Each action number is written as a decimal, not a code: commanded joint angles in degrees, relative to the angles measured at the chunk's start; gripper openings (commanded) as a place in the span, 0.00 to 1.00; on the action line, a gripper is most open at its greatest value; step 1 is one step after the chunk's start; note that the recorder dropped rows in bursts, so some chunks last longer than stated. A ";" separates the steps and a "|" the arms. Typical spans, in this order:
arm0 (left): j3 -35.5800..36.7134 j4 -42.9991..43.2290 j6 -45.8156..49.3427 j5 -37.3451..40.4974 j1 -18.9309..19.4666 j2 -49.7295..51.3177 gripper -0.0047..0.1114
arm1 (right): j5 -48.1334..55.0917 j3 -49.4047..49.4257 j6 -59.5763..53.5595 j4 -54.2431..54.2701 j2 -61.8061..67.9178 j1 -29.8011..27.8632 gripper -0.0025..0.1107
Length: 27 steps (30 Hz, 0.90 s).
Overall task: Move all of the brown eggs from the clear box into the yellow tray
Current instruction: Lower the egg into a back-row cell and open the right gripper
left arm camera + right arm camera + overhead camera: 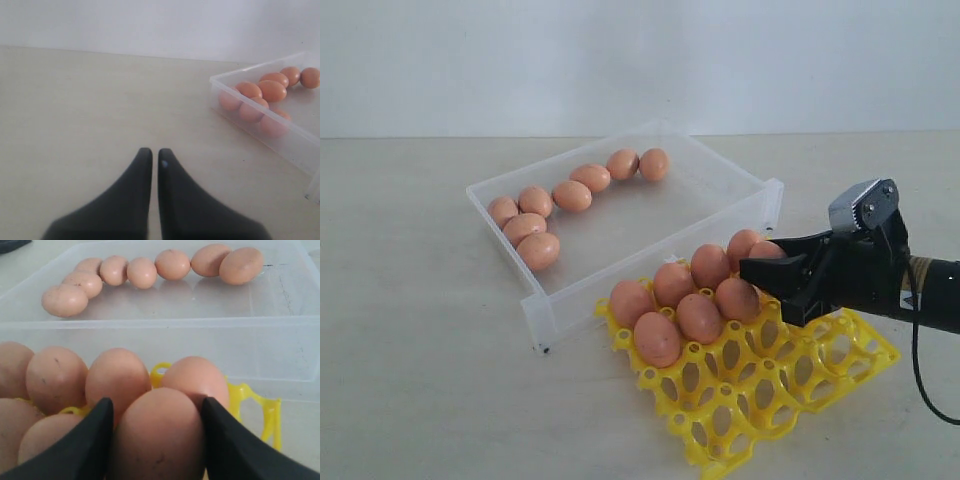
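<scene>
My right gripper (766,288) (157,405) is shut on a brown egg (157,440) (737,298), low over the yellow tray (840,352). One black finger presses each side of that egg. Several more brown eggs (672,283) sit in the tray's cups beside and beyond it. The clear box (760,190) lies behind the tray. It holds several brown eggs (539,250) in a curved line along its left and far sides. My left gripper (152,151) is shut on nothing above bare table, with the box corner (216,80) off to one side. It does not show in the exterior view.
The tray's right and front cups (760,400) stand open with no eggs. The box's near wall (650,262) runs just behind the tray's egg rows. A black cable (920,375) hangs from the right arm. A white wall closes the back.
</scene>
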 commanded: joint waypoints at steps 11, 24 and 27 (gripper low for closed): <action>0.15 -0.15 -0.06 -0.23 0.17 -0.20 0.08 | 1.83 0.00 -0.35 3.66 0.02 0.13 0.59; 0.15 -0.15 -0.06 -0.23 0.17 -0.20 0.08 | -6.52 0.00 16.99 4.76 -10.78 0.13 0.58; 0.15 -0.15 -0.06 -0.23 0.17 -0.20 0.08 | -6.52 0.00 31.36 -2.31 -14.96 0.13 0.42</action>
